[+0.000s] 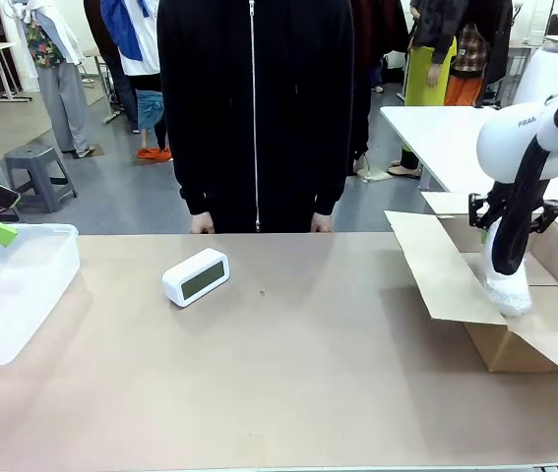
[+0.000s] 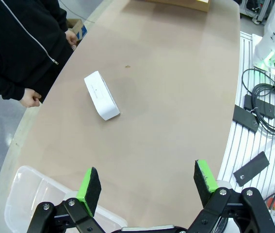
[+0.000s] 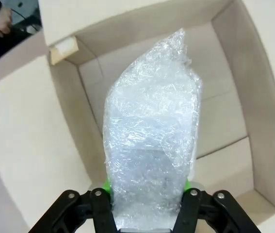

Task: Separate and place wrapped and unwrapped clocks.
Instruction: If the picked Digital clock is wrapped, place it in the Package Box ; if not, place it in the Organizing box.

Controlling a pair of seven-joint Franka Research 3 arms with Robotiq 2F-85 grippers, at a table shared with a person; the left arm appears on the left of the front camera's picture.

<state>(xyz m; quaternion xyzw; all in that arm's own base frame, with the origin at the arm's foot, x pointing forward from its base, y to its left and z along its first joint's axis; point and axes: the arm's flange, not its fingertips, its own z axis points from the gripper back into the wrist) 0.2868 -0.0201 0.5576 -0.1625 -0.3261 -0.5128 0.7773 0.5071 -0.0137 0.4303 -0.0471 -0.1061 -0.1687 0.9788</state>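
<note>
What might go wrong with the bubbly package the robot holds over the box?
1. The right gripper pinches the wrapped bundle by one end only, and the wrap looks slippery. It might slide out and land hard in the cardboard box.
2. In the front view the bundle hangs close to the box's open flap, so it might catch there and tip outside.

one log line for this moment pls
right gripper: shut on wrapped clock, over open cardboard box | left gripper: open, near plastic tub | bare clock: on table
</note>
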